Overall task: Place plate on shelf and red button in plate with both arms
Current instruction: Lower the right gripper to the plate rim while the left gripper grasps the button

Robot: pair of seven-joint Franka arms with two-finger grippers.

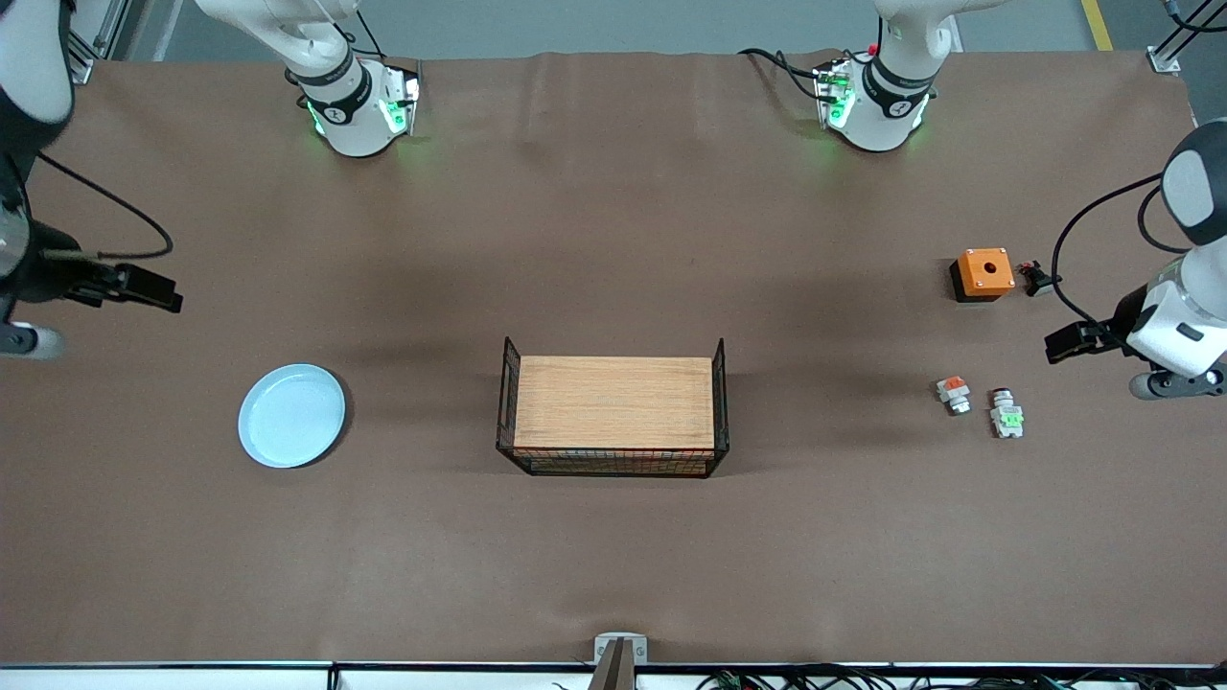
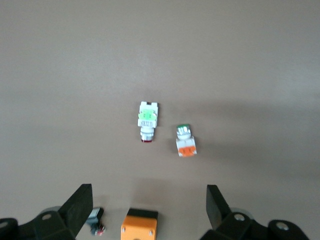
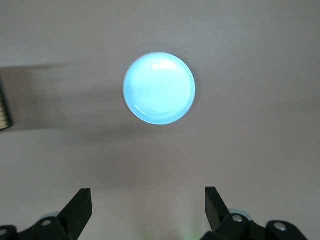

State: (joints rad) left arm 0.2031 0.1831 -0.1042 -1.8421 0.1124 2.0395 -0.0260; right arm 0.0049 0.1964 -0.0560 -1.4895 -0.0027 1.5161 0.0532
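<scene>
Plate, round pale blue-white (image 1: 291, 415), lying near right arm's table edge | tiny white green-tabbed red button (image 1: 1006, 415) near left arm's edge; light, pinch its sides | both grippers (image 2: 150, 207) (image 3: 148, 207) hovering wide open.

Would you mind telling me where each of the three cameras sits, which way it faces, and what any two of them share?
Front view: high across the table, facing both bases; shows the wooden board in its wire basket.
Left wrist view: above the table, looking down at the red button and orange-tabbed module; the open left tool shows.
Right wrist view: looking down at the plate; the open right tool shows.
Shared: the front view also shows plate and red button.
</scene>
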